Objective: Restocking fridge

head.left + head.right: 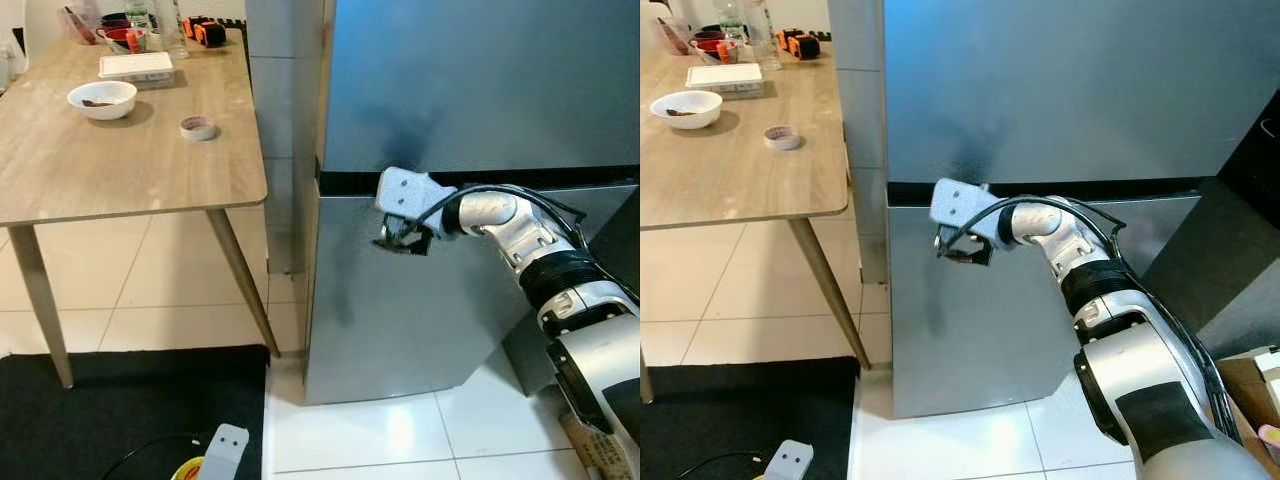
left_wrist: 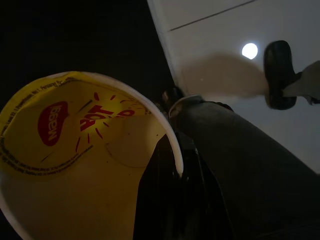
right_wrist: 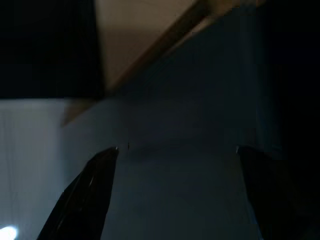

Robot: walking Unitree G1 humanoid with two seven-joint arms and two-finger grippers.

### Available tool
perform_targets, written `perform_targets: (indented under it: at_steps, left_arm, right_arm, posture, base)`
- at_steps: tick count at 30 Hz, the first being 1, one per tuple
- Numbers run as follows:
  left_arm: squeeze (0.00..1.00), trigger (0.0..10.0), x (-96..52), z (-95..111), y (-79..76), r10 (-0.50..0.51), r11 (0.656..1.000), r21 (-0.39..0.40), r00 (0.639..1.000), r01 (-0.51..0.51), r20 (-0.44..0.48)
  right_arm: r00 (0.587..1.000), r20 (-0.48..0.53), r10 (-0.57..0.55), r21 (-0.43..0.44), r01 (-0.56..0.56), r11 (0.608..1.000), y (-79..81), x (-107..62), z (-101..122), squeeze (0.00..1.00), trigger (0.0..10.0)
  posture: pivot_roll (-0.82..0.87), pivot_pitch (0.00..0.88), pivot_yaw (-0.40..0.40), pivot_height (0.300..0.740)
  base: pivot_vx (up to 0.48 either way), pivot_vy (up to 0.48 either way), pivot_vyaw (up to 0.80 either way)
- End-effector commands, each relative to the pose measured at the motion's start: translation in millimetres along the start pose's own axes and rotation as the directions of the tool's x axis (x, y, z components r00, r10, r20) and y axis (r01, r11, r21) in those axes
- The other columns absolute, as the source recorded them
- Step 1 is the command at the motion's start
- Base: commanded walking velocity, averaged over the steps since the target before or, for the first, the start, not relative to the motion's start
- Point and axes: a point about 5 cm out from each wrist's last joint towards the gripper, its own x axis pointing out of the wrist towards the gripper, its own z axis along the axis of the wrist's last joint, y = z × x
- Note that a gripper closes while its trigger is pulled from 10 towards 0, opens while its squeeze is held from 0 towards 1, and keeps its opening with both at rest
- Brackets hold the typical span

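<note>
left wrist view: yellow noodle cup, lid reads "maggi" in a red oval plus "hot"; cup sits against the left pincer, grip itself cannot be told. right arm reaches across, elbow bent, right pincer at the dark seam between the fridge doors, fingers spread apart, holding nothing. table left of fridge; white bowl near its middle.

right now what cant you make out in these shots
- Inside of the fridge: both doors are shut.
- Right gripper fingers, eye views: partly hidden behind its wrist housing.
- Left gripper grip on the yellow noodle cup: left wrist view too dark.
- Bowl contents on the table: too small.
</note>
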Motion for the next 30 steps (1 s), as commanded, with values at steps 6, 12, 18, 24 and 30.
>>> perform_targets:
  at_steps: [6,12,18,24,30]
  left_arm:
    - [0.0,10.0,0.3,-11,-8.1,-0.021,1.0,0.001,0.999,0.021,-0.044]
    - [0.0,10.0,0.4,-10,-8.1,-0.022,1.0,0.006,0.999,0.022,-0.044]
    - [0.0,10.0,0.4,-10,-8.2,-0.023,1.0,0.011,0.999,0.024,-0.044]
    - [0.0,10.0,0.4,-10,-8.5,-0.024,1.0,0.012,0.999,0.025,-0.045]
    - [0.0,10.0,0.4,-11,-8.7,-0.024,1.0,0.008,0.999,0.024,-0.045]
  right_arm:
    - [0.977,-0.051,0.209,0.014,-0.208,0.978,16.8,-5.8,-14,0.0,10.0]
    - [0.99,0.069,0.12,0.02,-0.122,0.992,2.0,-10.6,1,0.0,10.0]
    - [0.972,0.18,-0.153,0.102,0.136,0.985,-26.1,-13.9,20,0.0,10.0]
    - [0.943,0.098,-0.319,0.064,0.314,0.947,-37.7,-12.3,21,0.0,10.0]
    - [0.953,0.011,-0.303,0.0,0.303,0.953,-35.1,-9.8,15,0.0,10.0]
  posture:
    - [0.02,0.0,-0.105,0.74]
    - [0.02,0.0,-0.104,0.74]
    - [0.02,0.0,-0.104,0.74]
    - [0.02,0.0,-0.107,0.74]
    - [0.02,0.0,-0.11,0.74]
  base:
    - [0.0,0.0,0.0]
    - [0.0,0.0,0.0]
    - [0.0,0.0,0.0]
    - [0.0,0.0,0.0]
    - [0.0,0.0,0.0]
